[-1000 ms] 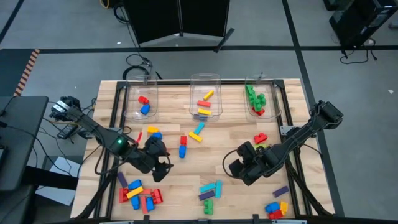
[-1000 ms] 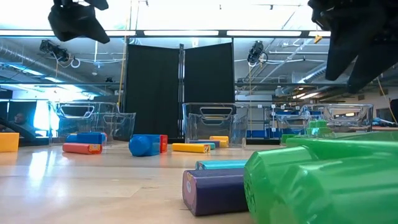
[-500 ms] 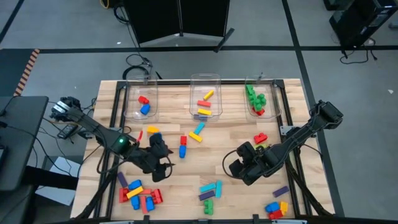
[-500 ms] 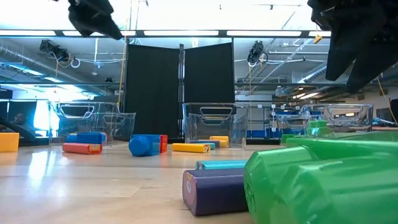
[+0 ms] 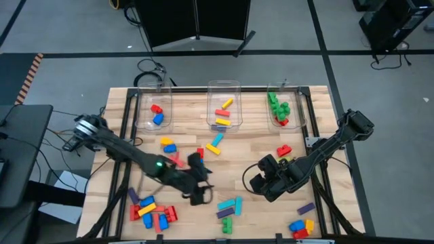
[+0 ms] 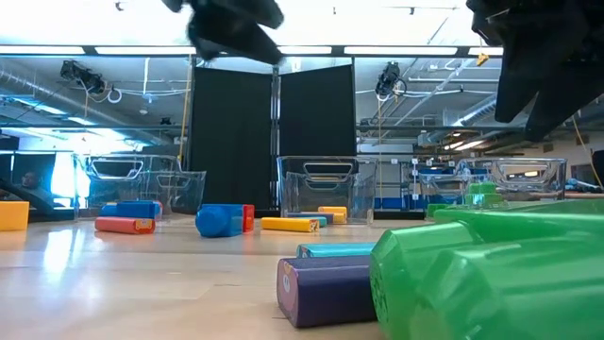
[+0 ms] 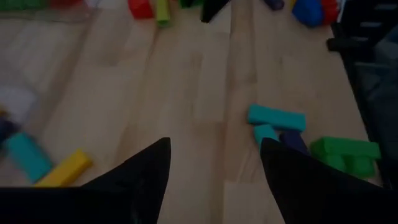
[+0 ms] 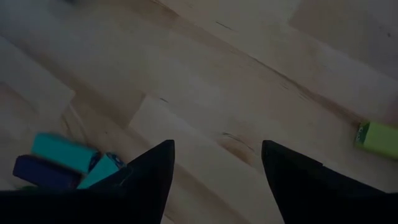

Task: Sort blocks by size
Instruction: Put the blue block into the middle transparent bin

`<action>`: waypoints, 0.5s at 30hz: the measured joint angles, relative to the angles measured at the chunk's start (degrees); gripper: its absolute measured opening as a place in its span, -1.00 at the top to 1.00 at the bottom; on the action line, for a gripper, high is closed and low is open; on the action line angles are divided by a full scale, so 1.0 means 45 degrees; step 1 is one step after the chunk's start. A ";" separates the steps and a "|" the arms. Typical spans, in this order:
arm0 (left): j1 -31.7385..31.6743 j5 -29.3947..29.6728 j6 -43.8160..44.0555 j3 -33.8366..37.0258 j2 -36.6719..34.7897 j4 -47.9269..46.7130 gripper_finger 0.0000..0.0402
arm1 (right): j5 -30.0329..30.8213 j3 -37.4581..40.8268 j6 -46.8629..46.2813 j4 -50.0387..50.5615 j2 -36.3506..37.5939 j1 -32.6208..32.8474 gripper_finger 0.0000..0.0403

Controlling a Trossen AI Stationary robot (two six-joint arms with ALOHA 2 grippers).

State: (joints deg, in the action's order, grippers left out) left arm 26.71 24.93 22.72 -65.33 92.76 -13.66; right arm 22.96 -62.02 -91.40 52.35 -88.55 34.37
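Loose blocks lie on the wooden table. A cyan, purple and green cluster (image 5: 229, 210) lies near the front middle; it also shows in the left wrist view (image 7: 277, 118). A red, blue and yellow cluster (image 5: 150, 211) lies at the front left. My left gripper (image 5: 202, 188) hovers open and empty above the table's middle, left of the cyan cluster, its fingers (image 7: 149, 168) apart over bare wood. My right gripper (image 5: 254, 183) hovers open and empty right of centre, near a small green block (image 8: 379, 138).
Three clear bins (image 5: 224, 108) holding a few blocks stand along the far edge. More blocks lie mid-table (image 5: 215, 144), at right (image 5: 283, 150) and at the front right corner (image 5: 302, 227). Bare wood lies between the two grippers.
My left gripper has swung toward the table's right edge and a little toward the near edge, staying above the table, open and empty. My right gripper has kept still.
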 joint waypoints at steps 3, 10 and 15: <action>-0.0156 -0.0246 0.0015 -0.1222 0.1553 -0.0092 -0.28 | -0.0009 0.0000 0.0187 -0.0003 0.0000 0.0000 -0.26; -0.0168 -0.1881 0.0136 -0.4545 0.4973 -0.1717 -0.28 | -0.0404 0.0000 0.1020 -0.0030 0.0000 0.0024 -0.25; -0.0180 -0.2609 0.0569 -0.6858 0.7017 -0.3089 -0.28 | -0.0512 0.0000 0.1521 -0.0047 0.0000 0.0024 -0.26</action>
State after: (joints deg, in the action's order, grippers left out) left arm 25.90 13.19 25.28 -96.19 124.33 -27.56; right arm 20.66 -62.02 -84.56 52.14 -88.55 34.48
